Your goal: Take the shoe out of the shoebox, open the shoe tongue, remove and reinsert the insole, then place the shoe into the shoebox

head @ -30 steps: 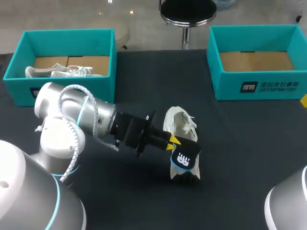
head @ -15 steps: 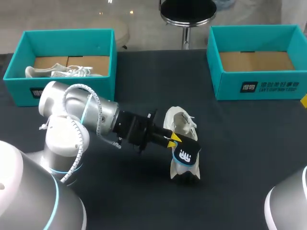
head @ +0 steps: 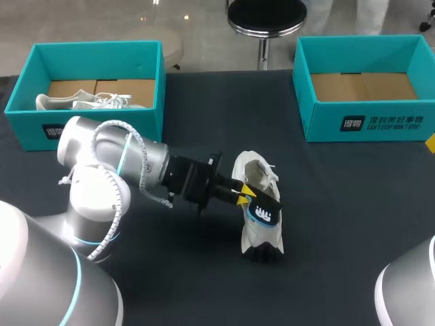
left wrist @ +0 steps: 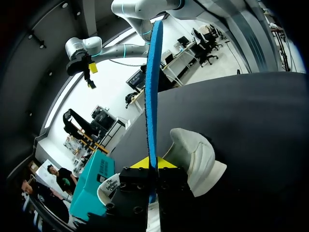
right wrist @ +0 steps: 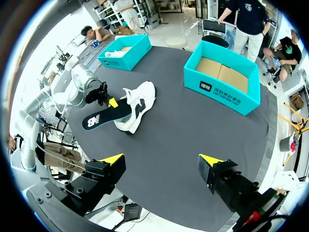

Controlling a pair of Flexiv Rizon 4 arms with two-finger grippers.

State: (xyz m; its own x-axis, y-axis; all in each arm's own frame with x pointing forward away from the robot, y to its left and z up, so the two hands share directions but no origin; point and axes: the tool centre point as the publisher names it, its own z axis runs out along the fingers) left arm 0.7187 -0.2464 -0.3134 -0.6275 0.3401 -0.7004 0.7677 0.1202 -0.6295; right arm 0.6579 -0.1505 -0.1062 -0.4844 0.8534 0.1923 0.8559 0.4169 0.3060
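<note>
- Left end effector [head: 243,195] is clamped on the side edge of the black insole [head: 264,214], held over the white shoe [head: 255,170] sitting mid-surface [head: 353,204].
- Right end effector [right wrist: 164,164] gapes wide, empty, well above.
- Insole looks thin, light and floppy; better pinched at the heel end.
</note>
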